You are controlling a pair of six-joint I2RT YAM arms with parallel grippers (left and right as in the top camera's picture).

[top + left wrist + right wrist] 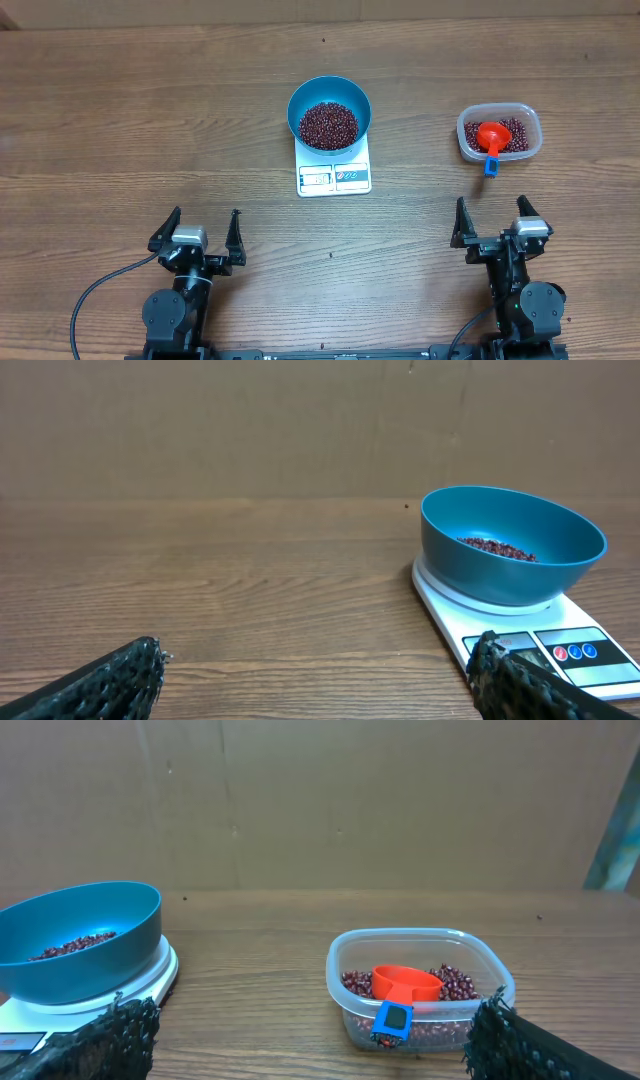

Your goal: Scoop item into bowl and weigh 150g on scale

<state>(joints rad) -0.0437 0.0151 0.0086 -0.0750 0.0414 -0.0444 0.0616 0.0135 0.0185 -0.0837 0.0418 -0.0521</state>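
The blue bowl [329, 112] stands on the white scale [334, 177] at the table's middle, with a heap of dark red-brown beans [328, 124] inside; the bowl [510, 545] and scale [580, 652] also show in the left wrist view, and the bowl [78, 942] in the right wrist view. More beans [512, 133] lie in a clear tub [499, 133] at the right, where a red scoop [492, 137] with a blue handle end rests. My left gripper [199, 232] and right gripper [492, 220] stand open near the front edge, both empty.
The clear tub [420, 985] with the red scoop [405, 985] sits just ahead of my right gripper [310, 1030]. A brown cardboard wall closes the far side. Bare wood lies ahead of my left gripper [320, 675].
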